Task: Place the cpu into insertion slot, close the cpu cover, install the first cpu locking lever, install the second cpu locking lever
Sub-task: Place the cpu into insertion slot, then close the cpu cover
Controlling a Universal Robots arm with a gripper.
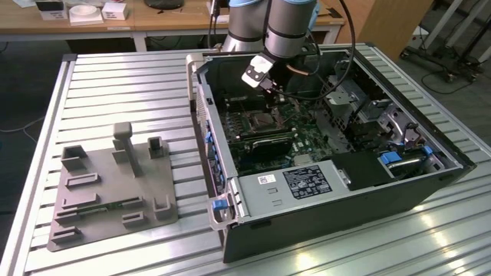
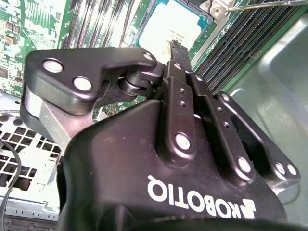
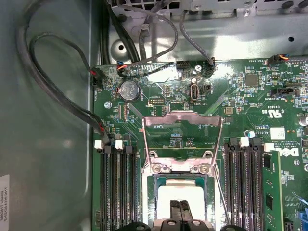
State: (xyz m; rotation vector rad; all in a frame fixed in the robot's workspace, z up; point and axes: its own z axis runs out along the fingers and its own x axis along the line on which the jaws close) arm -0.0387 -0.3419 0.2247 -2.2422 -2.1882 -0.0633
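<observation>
One claw (image 3: 180, 208), fingers clenched together on nothing, points its tips at the cpu (image 3: 180, 192); I cannot tell whether they touch it. The cpu lies flat in the slot (image 3: 152, 195), and the cover (image 3: 183, 116) is swung open, hinged at the slot's edge. The case (image 1: 322, 230) sits on the surface (image 1: 115, 86).

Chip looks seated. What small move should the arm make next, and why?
Probably lift the pincer straight up off the chip: the chip already lies in the socket, the pincer is shut right over it, and the cover stands open, so clearing the way seems sensible.
</observation>
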